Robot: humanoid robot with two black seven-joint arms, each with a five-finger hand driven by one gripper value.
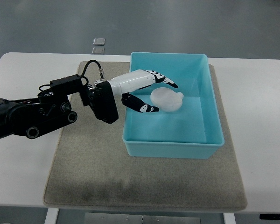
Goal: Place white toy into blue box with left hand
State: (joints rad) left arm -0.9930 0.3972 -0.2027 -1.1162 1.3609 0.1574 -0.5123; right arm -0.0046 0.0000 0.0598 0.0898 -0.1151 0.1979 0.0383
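- A grey floor (46, 23) runs behind a white tabletop (18, 70), and two small square plates (98, 45) lie on that floor just past the far edge.
- A beige mat (144, 182) covers the middle of the tabletop.
- The blue box (172, 145) stands on the mat, right of centre, open upward with its long sides running away from the camera.
- The white toy (167, 100) lies on the box floor, in the left half and toward the far wall, a rounded lump with a small knob on its right side.
- The left arm (32, 116), black with exposed cable, enters from the left edge and reaches over the box's left wall.
- The left hand (147, 91), white with black fingertips, is inside the box just left of the toy.
- Its fingers (165, 80) arch over the toy's upper left and the thumb (142, 105) sits at its lower left; the hand is spread, not pinching the toy.
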